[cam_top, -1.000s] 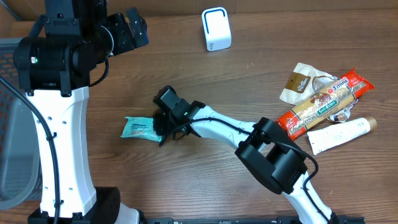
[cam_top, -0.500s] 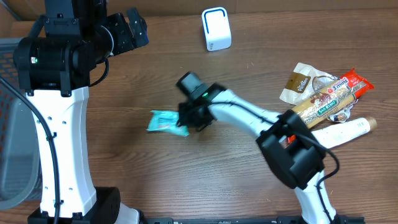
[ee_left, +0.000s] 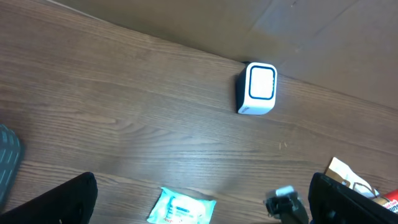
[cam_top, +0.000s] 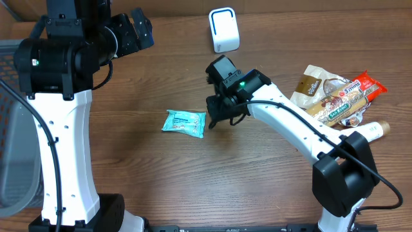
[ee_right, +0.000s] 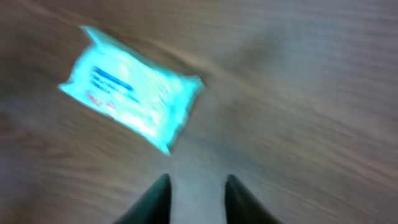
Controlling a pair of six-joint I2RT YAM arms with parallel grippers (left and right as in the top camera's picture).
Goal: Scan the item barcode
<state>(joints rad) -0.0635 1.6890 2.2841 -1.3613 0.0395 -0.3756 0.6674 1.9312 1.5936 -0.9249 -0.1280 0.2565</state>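
A small teal wipes packet (cam_top: 185,122) lies flat on the wooden table, free of any grip; it also shows as the teal packet (ee_left: 181,207) in the left wrist view and the blurred teal packet (ee_right: 132,86) in the right wrist view. My right gripper (cam_top: 217,114) hangs just right of it, open with bare wood between its dark fingertips (ee_right: 158,193). The white scanner (cam_top: 223,29) stands at the back of the table, seen too as the scanner (ee_left: 256,89). My left gripper (ee_left: 199,208) is wide open, high above the table.
A pile of other items sits at the right: a tan pouch (cam_top: 314,84), a red pasta packet (cam_top: 338,106) and a white tube (cam_top: 353,139). A grey bin edge (cam_top: 9,129) lies at the far left.
The right gripper carried the teal packet to the right, then opened and let it go; the packet now lies on the table and the gripper has moved up and right of it.
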